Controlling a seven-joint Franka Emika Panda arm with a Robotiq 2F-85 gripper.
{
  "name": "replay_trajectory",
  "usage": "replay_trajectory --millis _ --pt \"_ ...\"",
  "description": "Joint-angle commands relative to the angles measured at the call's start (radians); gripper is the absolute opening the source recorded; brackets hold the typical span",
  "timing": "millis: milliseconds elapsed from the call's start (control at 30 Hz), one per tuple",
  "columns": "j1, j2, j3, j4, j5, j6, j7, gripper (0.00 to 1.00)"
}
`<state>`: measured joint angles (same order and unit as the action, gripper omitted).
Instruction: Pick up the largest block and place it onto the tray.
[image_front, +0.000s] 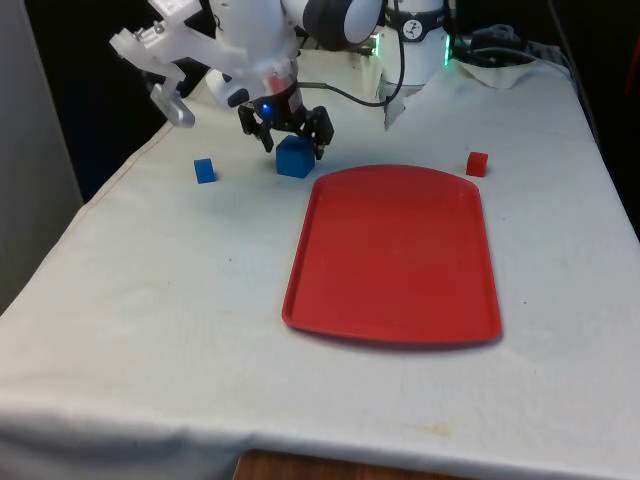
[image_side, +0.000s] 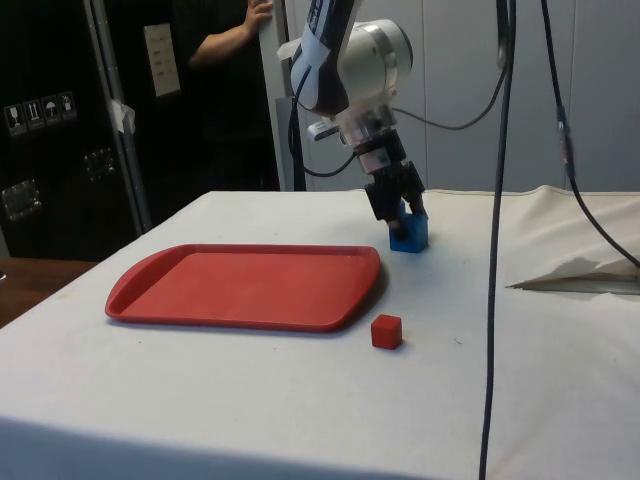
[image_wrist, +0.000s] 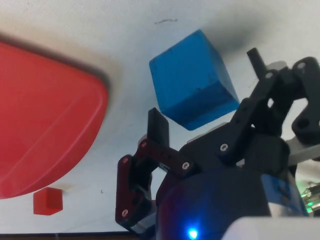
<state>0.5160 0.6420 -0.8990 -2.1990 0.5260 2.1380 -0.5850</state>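
**Jaws spread over the big blue block**

Front view: I see the black two-finger gripper (image_front: 287, 134) low over the large blue cube (image_front: 295, 157), beside the flat red plastic tray (image_front: 392, 300) on the desk.

Side view: the cube sits on the cloth past the tray's corner.

Wrist view: jaws wide apart, holding nothing, cube between the fingertips.

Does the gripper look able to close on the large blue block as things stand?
Probably yes: the gripper hangs just above the large blue block with fingers open on either side, and nothing stands between them.
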Motion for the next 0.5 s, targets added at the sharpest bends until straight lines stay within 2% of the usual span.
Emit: replay_trajectory --millis 0,67,100,133,167,200,267,467 --pt "0.000 -0.002 -0.001 0.001 0.000 -0.003 0.001 0.90" --pt "0.000 -0.002 -0.001 0.001 0.000 -0.002 0.002 0.68" --pt "0.001 -0.002 -0.002 0.001 0.000 -0.002 0.002 0.50" --pt "0.000 0.000 -0.001 0.000 0.000 0.000 0.000 0.39" --pt "0.001 -0.002 -0.002 0.001 0.000 -0.002 0.002 0.39" --pt "0.001 -0.002 -0.002 0.000 -0.001 -0.002 0.002 0.16" --pt "0.002 -0.002 -0.003 0.000 -0.001 -0.002 0.003 0.00" --pt "0.001 -0.001 -0.002 0.000 0.000 0.000 0.001 0.00"
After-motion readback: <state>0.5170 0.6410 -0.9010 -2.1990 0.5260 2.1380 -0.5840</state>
